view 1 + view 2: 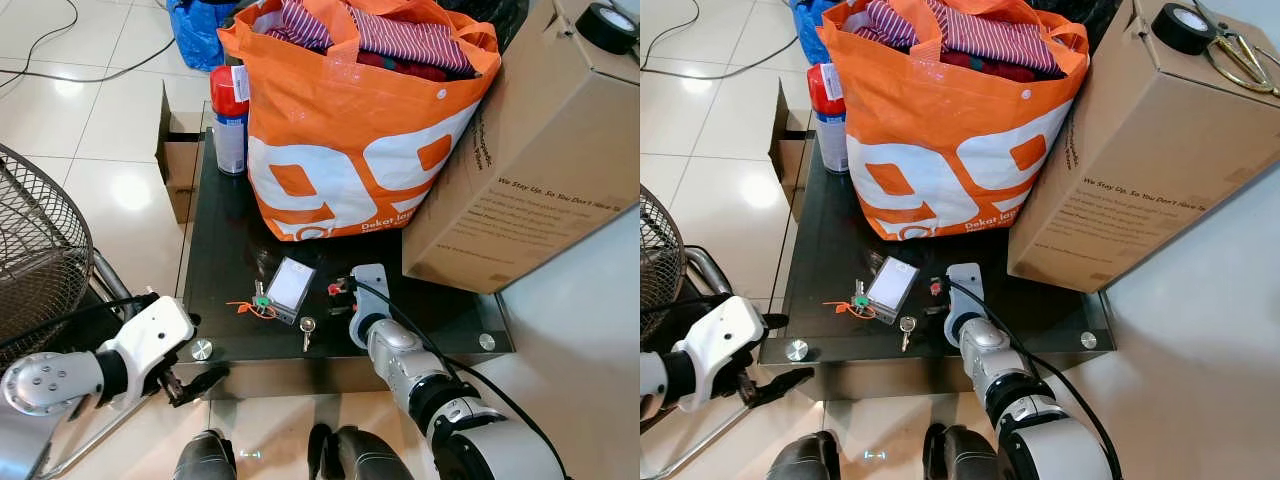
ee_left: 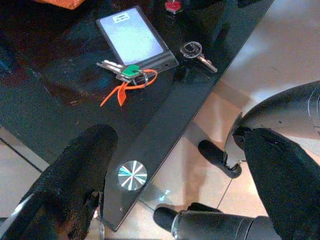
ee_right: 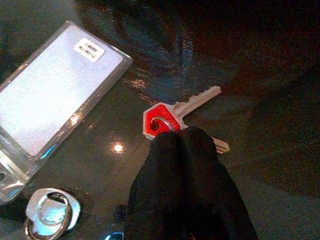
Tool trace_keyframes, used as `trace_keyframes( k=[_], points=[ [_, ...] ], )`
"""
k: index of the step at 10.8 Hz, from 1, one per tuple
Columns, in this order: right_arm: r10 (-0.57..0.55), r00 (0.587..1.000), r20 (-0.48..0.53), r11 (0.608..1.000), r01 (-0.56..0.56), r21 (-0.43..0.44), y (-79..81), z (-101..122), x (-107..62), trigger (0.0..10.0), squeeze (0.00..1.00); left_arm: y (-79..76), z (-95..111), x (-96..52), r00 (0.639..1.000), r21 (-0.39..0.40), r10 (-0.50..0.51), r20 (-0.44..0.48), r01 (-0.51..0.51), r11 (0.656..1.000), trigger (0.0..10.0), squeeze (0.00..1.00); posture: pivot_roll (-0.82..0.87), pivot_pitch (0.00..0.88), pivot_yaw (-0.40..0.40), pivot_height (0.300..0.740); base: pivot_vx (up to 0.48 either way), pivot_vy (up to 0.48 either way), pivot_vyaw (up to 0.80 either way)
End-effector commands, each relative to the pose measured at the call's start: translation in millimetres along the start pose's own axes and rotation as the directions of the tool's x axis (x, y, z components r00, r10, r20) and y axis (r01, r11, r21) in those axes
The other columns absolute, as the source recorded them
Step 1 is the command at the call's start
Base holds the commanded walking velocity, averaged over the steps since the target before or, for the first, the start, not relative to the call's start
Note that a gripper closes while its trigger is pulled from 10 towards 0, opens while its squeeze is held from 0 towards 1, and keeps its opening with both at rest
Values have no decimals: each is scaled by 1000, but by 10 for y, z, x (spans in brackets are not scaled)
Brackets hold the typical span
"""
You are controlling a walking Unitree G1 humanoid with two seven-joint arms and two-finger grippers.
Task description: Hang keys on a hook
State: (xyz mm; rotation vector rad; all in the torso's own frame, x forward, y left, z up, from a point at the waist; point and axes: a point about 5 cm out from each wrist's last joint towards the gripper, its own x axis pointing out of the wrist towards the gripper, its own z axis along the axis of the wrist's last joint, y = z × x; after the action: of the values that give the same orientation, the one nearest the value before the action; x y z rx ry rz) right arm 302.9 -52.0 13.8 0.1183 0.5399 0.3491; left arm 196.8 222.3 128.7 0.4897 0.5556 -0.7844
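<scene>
A red-headed key (image 3: 159,120) on a ring with a second key lies on the black glass table (image 1: 230,250) near its front edge. My right gripper (image 3: 175,136) is shut on that ring, fingertips pressed together at the red key (image 1: 349,284). To its left lie a clear card holder (image 1: 290,285), a green-tagged key bunch (image 2: 131,71) with an orange tie, and a loose silver key (image 1: 307,327). My left gripper (image 2: 177,137) hangs open above the table's front left corner, nothing between its fingers.
An orange shopping bag (image 1: 350,130) full of clothes fills the table's back. A large cardboard box (image 1: 540,150) leans at the right, with a tape roll (image 1: 610,25) on top. A spray can (image 1: 229,115) stands back left. A wire fan guard (image 1: 40,240) is on the floor left.
</scene>
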Motion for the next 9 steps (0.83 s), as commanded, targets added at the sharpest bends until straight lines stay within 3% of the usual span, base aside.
trace_keyframes(
  k=[1,6,7,8,9],
  points=[
    [66,998,13,998,-66,-2,228,23,30,0,0,-59,17,32,1000,-5,-24,10,24,1000,10000,0,81,204,-200,740,0,0,0],
    [145,989,-2,985,-144,-90,4,-144,-84,0,0,-81,19,74,1000,-7,-21,18,22,1000,10000,0,70,194,-208,740,0,0,0],
    [149,989,-9,983,-149,-107,-21,-162,-96,10000,0,-80,12,71,1000,-6,-21,16,21,1000,10000,0,69,194,-207,740,0,0,0],
    [166,986,-16,980,-167,-105,-18,-174,-103,10000,0,-79,5,68,1000,-5,-21,14,21,1000,10000,0,69,194,-207,740,0,0,0],
    [172,985,-16,979,-173,-111,-14,-176,-107,10000,894,-80,7,70,1000,-5,-21,14,21,1000,10000,0,67,197,-208,740,0,0,0]
  ],
)
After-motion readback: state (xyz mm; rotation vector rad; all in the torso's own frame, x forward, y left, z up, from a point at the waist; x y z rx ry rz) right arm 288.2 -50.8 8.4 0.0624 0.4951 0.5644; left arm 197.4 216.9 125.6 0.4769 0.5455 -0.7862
